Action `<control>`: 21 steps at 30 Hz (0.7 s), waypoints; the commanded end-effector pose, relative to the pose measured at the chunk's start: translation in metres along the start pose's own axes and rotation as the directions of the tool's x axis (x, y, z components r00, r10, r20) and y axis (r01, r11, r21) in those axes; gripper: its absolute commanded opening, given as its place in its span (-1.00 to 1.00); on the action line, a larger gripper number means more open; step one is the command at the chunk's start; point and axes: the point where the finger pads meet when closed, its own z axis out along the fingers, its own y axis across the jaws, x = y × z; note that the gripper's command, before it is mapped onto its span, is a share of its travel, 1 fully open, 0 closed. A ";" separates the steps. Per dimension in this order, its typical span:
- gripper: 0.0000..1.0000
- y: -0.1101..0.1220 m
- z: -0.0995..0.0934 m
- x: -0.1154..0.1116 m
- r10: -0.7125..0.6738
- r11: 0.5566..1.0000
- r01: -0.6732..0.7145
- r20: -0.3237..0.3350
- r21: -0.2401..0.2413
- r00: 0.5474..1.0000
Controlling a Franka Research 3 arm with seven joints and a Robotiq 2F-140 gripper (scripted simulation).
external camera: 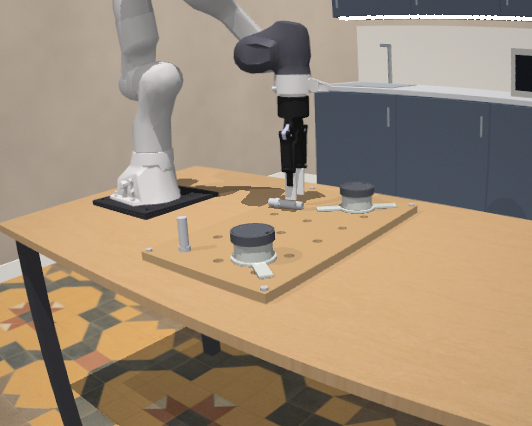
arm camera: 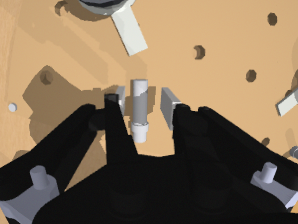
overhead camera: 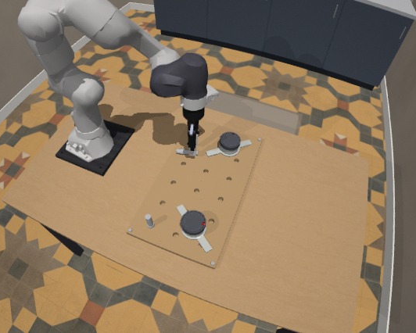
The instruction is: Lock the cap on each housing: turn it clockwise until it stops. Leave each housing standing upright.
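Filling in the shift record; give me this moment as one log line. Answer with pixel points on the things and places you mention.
tool (overhead camera: 193,152) (external camera: 295,195) (arm camera: 143,97): open, above lying peg (overhead camera: 186,152) (external camera: 285,203) (arm camera: 140,102) | peg: between fingers, ungripped | capped housings (overhead camera: 230,144) (overhead camera: 193,224) (external camera: 357,198) (external camera: 253,244): both upright
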 end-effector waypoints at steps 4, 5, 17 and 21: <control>-0.28 -0.002 0.006 0.005 -0.020 1.000 0.020 -0.012 0.009 1.000; -0.28 -0.002 0.007 0.005 -0.020 1.000 0.020 -0.012 0.009 1.000; -0.28 -0.003 0.020 0.005 -0.020 1.000 0.020 -0.012 0.009 1.000; -0.28 -0.003 0.021 0.005 -0.020 1.000 0.020 -0.012 0.009 1.000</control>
